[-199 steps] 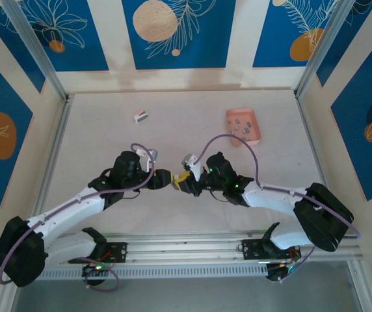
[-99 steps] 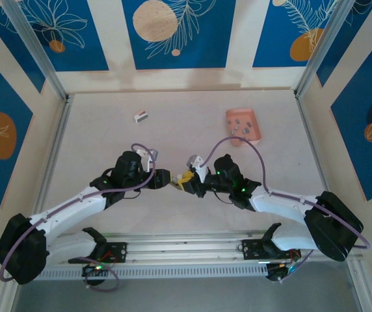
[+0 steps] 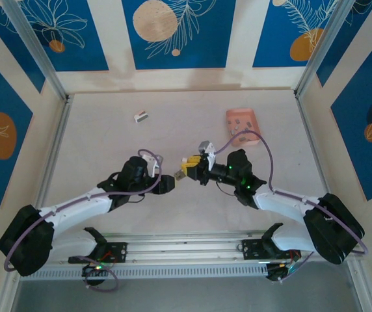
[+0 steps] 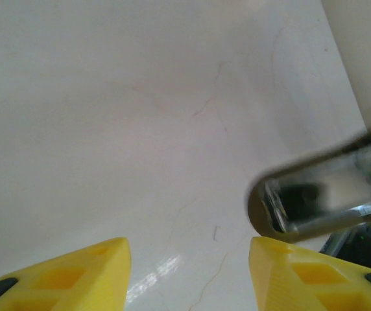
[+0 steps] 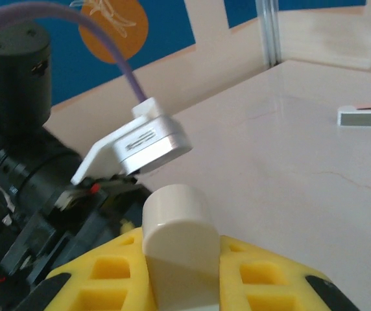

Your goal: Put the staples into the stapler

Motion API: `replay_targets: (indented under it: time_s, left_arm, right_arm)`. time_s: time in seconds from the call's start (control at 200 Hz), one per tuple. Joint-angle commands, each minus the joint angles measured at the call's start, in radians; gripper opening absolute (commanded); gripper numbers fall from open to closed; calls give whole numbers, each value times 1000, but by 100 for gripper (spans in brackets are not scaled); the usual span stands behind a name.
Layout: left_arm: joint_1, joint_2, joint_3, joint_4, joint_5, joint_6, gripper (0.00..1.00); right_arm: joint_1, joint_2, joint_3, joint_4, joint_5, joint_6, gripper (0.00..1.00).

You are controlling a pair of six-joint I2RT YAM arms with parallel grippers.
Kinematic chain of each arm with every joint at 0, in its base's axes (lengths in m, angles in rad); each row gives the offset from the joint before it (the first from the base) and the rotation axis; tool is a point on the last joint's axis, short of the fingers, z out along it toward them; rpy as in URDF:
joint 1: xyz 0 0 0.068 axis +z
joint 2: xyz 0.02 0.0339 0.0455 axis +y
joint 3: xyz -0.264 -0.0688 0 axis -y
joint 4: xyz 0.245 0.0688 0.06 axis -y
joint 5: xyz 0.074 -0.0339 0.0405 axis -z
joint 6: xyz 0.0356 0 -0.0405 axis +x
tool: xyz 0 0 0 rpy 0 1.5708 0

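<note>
Pale marbled tabletop (image 3: pixel 108 136); blue floral wall panels (image 3: pixel 205 45).

Stapler (image 4: pixel 315 201), metal end blurred and run off the side edge just above one fingertip of the left end effector (image 4: pixel 189 253); its cream cap (image 5: pixel 172 220), gripped in the right end effector (image 5: pixel 180 272), cut off below; staples (image 3: pixel 241 123), well beyond that end effector, too small to count.

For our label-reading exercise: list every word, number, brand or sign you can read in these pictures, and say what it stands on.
No text can be read.
Stapler: plain, no marking seen.
White item: too small to tell.
Tray: no marking seen.
Wall panels: leaf and circle pattern, no words.
</note>
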Motion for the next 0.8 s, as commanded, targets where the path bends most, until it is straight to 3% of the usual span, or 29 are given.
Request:
replay_targets:
  time_s: [0.0,0.125,0.285,0.335,0.475,0.625,0.795]
  left_arm:
    - [-19,-24,9,10,6,29,54]
    - [-18,-109,-1,-38,-31,107,58]
    - [-19,-274,-24,-60,-23,353,61]
    - [-18,-322,-35,-41,5,456,61]
    - [-19,-400,-53,19,213,720,65]
    - [-19,-356,-4,-42,278,845,66]
    - [-26,-213,62,-75,328,859,64]
  right_arm:
    - [-31,3,-5,107,-31,66,0]
    - [-83,-30,-18,49,-82,52,0]
    - [-153,-85,-11,-72,-222,-29,0]
    - [-174,-94,-3,-109,-286,-57,0]
    - [-190,-99,41,-205,-459,-148,0]
    - [-170,-86,91,-269,-539,-202,0]
    - [-137,-54,125,-285,-572,-219,0]
